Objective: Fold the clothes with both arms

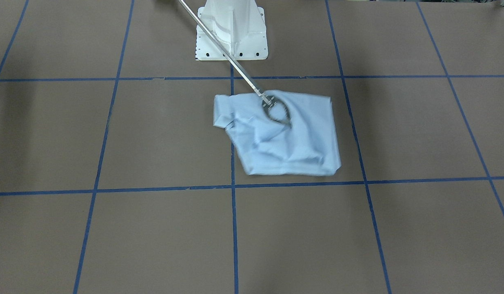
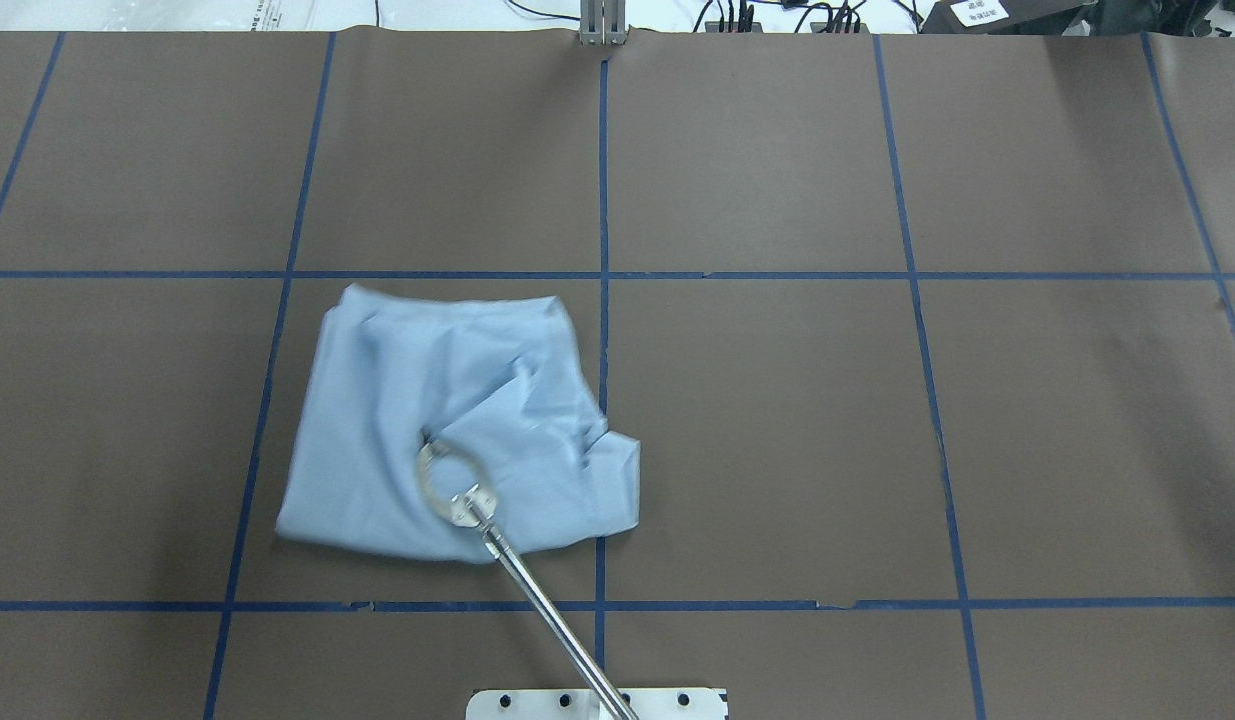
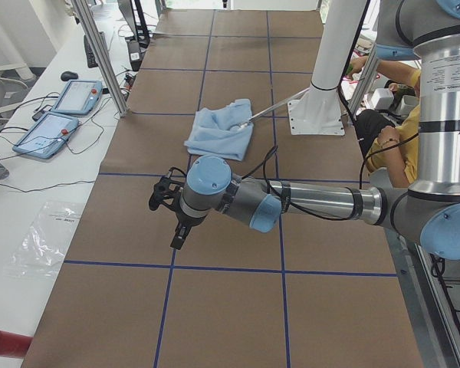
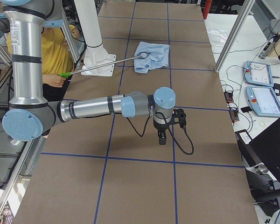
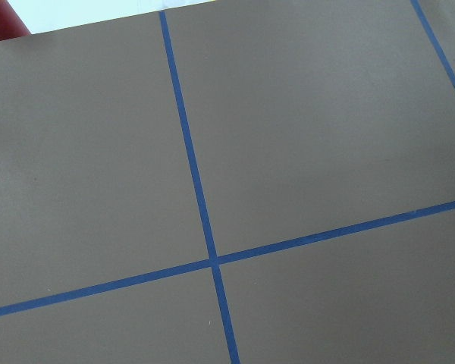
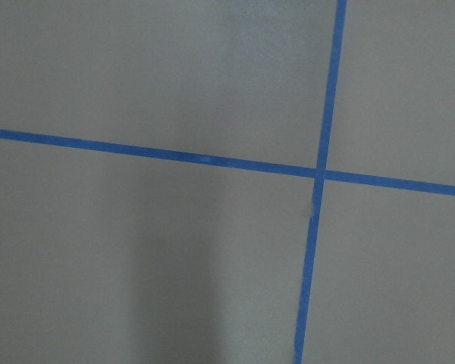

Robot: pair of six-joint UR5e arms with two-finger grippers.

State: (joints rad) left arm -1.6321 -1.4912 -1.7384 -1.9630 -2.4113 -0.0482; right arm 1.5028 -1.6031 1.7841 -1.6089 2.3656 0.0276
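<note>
Shirt [image 2: 377, 430] lies on the brown table [image 2: 877, 450], robot's left of the centre tape line, in the grid cell just ahead of the white pedestal base [image 1: 231, 28]. One corner laps over that line. It is a rumpled, roughly folded bundle, wrinkled, with a flap turned up at the edge nearest the centre line.

Grabber pole [image 2: 547, 610] runs diagonally in from the base side. Its claw [image 2: 472, 505] rests on the shirt with the curved tongs forming a closed loop, tips together at the fabric (can't tell whether cloth is actually pinched). In the right side view a person in yellow [image 4: 56, 51] holds the pole's green handle [image 4: 65, 74].

Left arm [image 3: 314, 203] reaches out over the table, left gripper [image 3: 178, 239] pointing down above bare table, well apart from the shirt. Can't tell whether its fingers are apart or together.

Right arm [image 4: 93, 107] is posed likewise at the other end, right gripper [image 4: 162, 139] pointing down and well apart from the shirt. Finger state can't be told either.

Both wrist cameras show table and a blue tape crossing [image 5: 212, 260]; the left one also catches a red object past the table edge.
</note>
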